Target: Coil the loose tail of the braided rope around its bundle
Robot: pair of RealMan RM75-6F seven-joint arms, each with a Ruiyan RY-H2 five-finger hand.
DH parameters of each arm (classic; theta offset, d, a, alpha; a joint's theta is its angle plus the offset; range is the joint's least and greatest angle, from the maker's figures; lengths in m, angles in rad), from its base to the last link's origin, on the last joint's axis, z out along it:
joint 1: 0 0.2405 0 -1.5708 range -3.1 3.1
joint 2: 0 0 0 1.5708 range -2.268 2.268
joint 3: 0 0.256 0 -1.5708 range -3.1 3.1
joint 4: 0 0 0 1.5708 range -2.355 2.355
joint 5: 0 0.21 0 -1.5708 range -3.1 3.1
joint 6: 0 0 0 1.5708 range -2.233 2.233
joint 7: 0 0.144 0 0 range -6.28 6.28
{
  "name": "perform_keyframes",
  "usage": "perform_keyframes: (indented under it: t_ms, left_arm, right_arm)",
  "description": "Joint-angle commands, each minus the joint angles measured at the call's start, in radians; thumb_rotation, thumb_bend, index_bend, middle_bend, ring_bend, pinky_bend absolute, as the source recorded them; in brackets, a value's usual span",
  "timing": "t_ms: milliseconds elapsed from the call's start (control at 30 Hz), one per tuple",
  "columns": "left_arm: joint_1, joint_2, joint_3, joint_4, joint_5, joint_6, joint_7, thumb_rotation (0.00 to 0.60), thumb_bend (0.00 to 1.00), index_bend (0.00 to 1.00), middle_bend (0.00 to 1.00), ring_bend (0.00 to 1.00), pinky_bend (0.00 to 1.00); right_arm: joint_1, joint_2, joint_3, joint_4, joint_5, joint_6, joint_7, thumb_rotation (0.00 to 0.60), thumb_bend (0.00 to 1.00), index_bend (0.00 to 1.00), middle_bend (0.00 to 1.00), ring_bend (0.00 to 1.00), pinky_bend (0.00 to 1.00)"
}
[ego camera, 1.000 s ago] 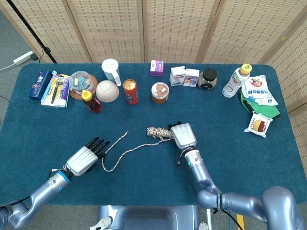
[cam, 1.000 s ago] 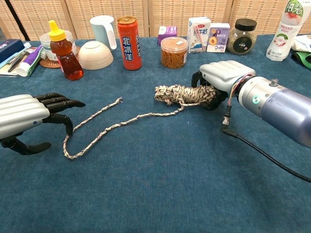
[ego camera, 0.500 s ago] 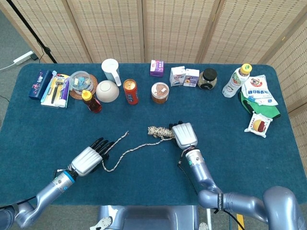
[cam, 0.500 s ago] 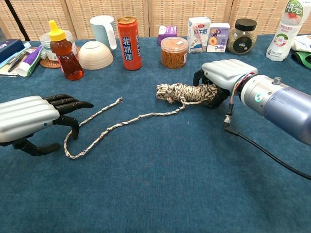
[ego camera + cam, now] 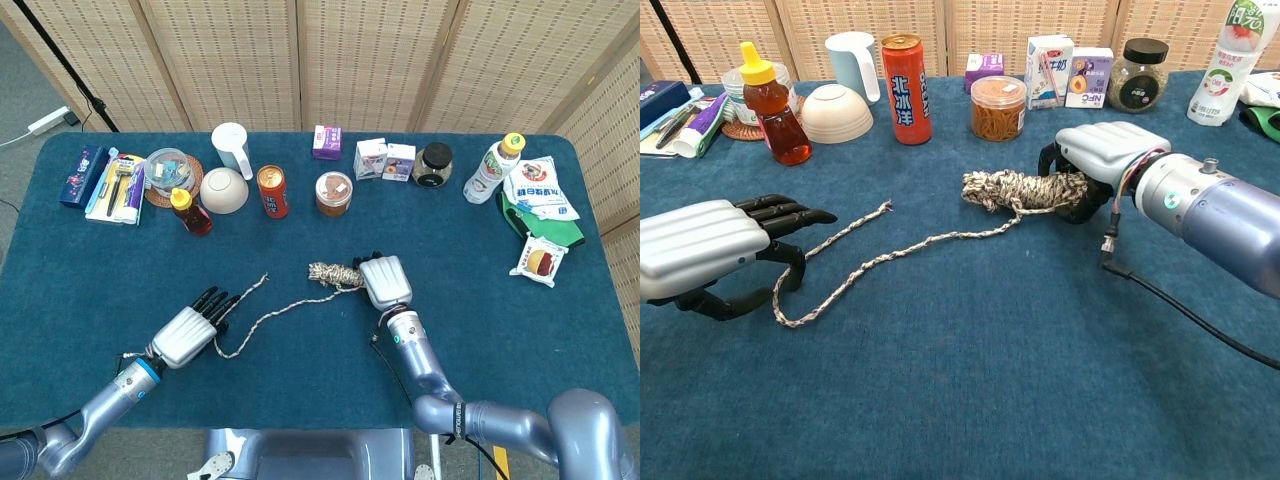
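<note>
The braided rope bundle (image 5: 330, 273) (image 5: 1012, 188) lies mid-table. My right hand (image 5: 385, 281) (image 5: 1102, 158) grips its right end, fingers curled over it. The loose tail (image 5: 262, 319) (image 5: 902, 253) runs left from the bundle, bends into a loop and ends at a free tip (image 5: 885, 207). My left hand (image 5: 188, 332) (image 5: 708, 250) lies at that loop, fingers stretched over it and thumb below. The loop's bend (image 5: 780, 300) sits between them, and I see no pinch on it.
Along the back stand a honey bottle (image 5: 769, 108), a white bowl (image 5: 836, 113), a red can (image 5: 906, 76), a plastic jar (image 5: 997, 107), cartons (image 5: 1068, 75) and a glass jar (image 5: 1138, 74). A black cable (image 5: 1170, 312) trails from my right wrist.
My left hand has slid right and forward until its fingers reach over the tail's loop, which shifted slightly. The right hand and bundle have barely moved.
</note>
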Motion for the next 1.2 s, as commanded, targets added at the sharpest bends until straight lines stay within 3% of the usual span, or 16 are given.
perform_keyframes:
  t_ms: [33, 267, 933, 1200]
  left_arm:
    - [-0.001, -0.009, 0.002, 0.009, -0.002, 0.001, -0.001, 0.6, 0.48, 0.44, 0.0, 0.0, 0.0]
    - [0.003, -0.028, 0.009, 0.037, 0.006, 0.025, -0.011, 0.6, 0.47, 0.39, 0.0, 0.0, 0.0]
    - [0.013, -0.041, 0.032, 0.073, 0.026, 0.068, -0.014, 0.6, 0.47, 0.37, 0.0, 0.0, 0.0]
    - [0.027, -0.062, 0.03, 0.102, 0.028, 0.1, -0.006, 0.6, 0.47, 0.47, 0.0, 0.0, 0.0]
  right_arm:
    - [-0.001, 0.0, 0.0, 0.0, 0.001, 0.0, 0.001, 0.6, 0.49, 0.64, 0.54, 0.35, 0.58]
    - [-0.004, 0.002, 0.001, 0.004, 0.003, -0.003, 0.006, 0.6, 0.5, 0.64, 0.54, 0.35, 0.58]
    - [-0.007, 0.006, 0.004, 0.01, 0.005, -0.007, 0.015, 0.6, 0.51, 0.64, 0.54, 0.35, 0.58]
    - [-0.007, 0.009, 0.005, 0.008, 0.004, -0.004, 0.013, 0.6, 0.51, 0.65, 0.54, 0.35, 0.58]
